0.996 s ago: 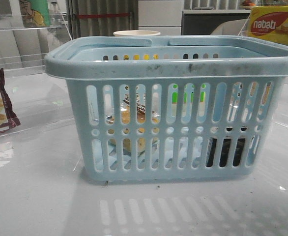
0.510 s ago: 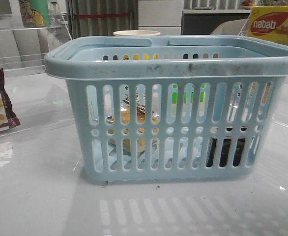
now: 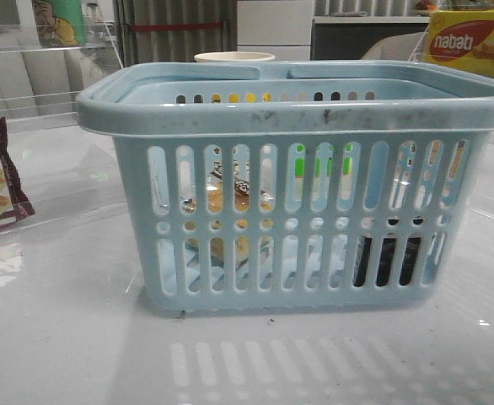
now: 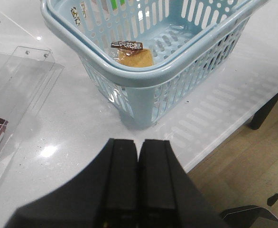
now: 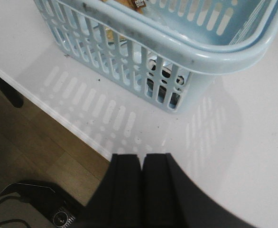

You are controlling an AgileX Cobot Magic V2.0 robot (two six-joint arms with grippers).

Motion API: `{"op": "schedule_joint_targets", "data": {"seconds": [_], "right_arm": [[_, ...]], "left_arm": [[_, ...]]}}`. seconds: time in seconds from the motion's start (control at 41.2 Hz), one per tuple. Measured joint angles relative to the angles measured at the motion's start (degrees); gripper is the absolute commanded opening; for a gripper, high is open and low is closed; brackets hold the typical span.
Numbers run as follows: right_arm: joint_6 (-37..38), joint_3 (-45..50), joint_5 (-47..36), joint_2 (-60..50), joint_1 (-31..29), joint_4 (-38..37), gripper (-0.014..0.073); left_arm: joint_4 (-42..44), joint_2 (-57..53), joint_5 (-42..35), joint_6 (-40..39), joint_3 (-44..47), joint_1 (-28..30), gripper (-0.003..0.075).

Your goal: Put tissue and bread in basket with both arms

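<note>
Bread (image 3: 230, 221) left-centre inside basket (image 3: 298, 114); tissue (image 3: 388, 260) lower right inside. Left gripper (image 4: 138, 156), right gripper (image 5: 142, 166): fingers together, empty, short of basket. Task looks done; keep arms clear of rim.

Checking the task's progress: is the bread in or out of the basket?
In: the bread lies on the basket's floor.

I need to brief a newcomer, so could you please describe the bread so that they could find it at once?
Find the big light-blue slotted basket in the middle of the white table. The bread lies inside it, on the floor toward the robot's left. It is golden-brown in clear wrap with a dark label strip, unlike the black tissue at the other end.
</note>
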Motion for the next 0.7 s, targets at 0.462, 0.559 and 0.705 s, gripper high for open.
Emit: {"op": "schedule_joint_targets", "data": {"seconds": [0.462,0.559,0.705], "right_arm": [[0.0,0.0,0.1,0.0,0.0,0.0,0.0058],[0.0,0.0,0.1,0.0,0.0,-0.1,0.0058],[0.0,0.0,0.1,0.0,0.0,-0.1,0.0058]], "left_arm": [[0.0,-14.7,-9.2,0.0,8.1,14.6,0.0092],[0.0,-22.1,-14.3,0.0,13.4,21.2,0.0092],[0.0,-29.8,-18.0,0.0,20.5,28.2,0.0092]]}}
